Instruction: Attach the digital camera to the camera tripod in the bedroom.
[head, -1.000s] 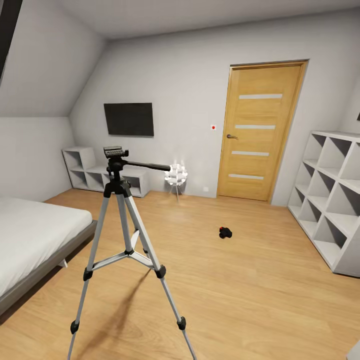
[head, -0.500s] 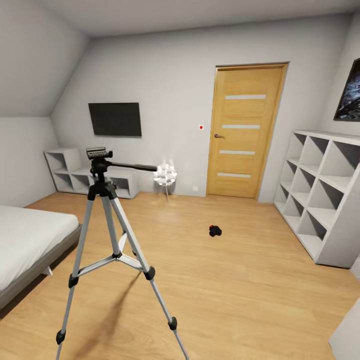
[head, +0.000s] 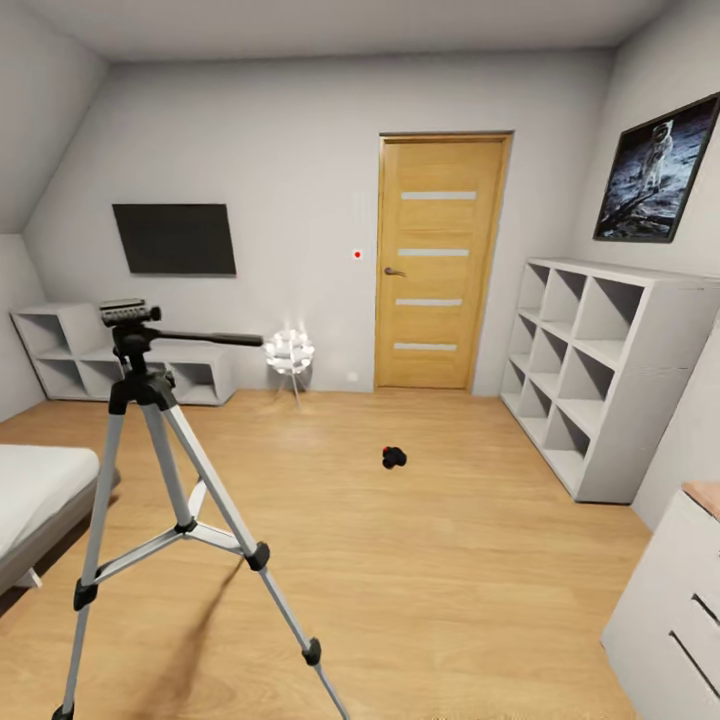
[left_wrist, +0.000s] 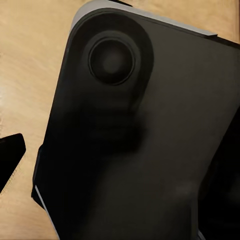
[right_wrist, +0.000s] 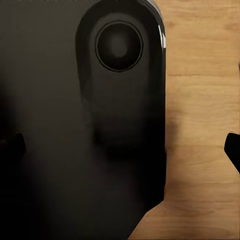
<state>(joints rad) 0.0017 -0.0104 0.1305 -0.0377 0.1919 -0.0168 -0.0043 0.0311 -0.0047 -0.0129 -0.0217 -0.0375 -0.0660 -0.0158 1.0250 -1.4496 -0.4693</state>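
A bedroom with a light wood floor (head: 450, 560), seen from the robot's head height. The camera tripod (head: 150, 470) stands upright on the floor near the robot, toward the left side of the room, its three silver legs spread wide so it holds itself steady. Its black head sits at the top with a flat plate facing up and nothing mounted on it, and the long handle sticks out level toward the door (head: 440, 262).

The digital camera (head: 394, 457) lies on the bare floor in the middle of the room, well apart from the tripod and roughly in line with the door. It looks like a small dark lump with a touch of red. It rests loose on the boards, so it will have to be fetched and lifted before anything can be attached; by my judgement the task is at its start.

A corner of the bed (head: 40, 495) juts in at the left edge, just beside one tripod leg. White cube shelves (head: 590, 370) line the right wall under a framed picture (head: 655, 170), a black screen (head: 175, 238) hangs on the far wall above low shelves, and a small white lamp (head: 289, 352) stands near the far wall.

The two wrist cameras give what the head camera lacks: a close look at dark, rounded parts of the robot's own body, with wood floor beyond. That suggests both arms hang tucked in, pointing down. Small dark tips show at the picture edges, but I cannot tell whether either pincer is apart or together.
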